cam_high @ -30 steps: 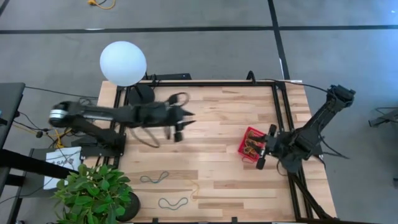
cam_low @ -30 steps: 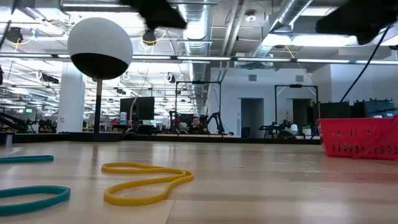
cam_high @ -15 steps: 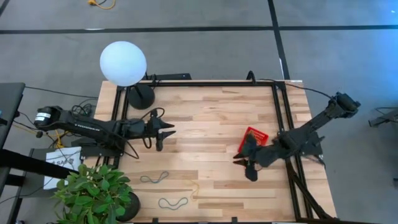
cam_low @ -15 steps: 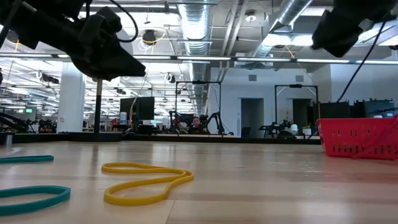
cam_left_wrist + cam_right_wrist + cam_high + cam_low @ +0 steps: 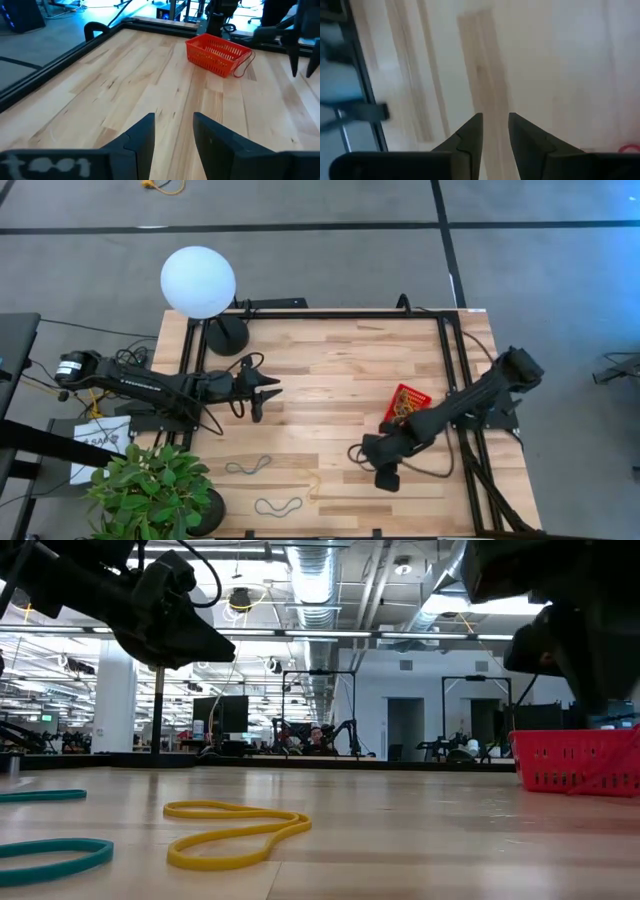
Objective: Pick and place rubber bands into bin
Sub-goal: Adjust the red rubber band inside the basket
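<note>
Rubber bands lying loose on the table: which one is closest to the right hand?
The yellow rubber band near the table's front edge. It lies just left of the right hand, while the two green rubber bands sit farther left.

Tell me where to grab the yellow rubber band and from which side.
Take the yellow rubber band at its narrow pinched waist, coming straight down from above. It lies flat on the wooden table as a long, twisted loop, so the two strands run close together there and one vertical pinch would probably catch both.
</note>
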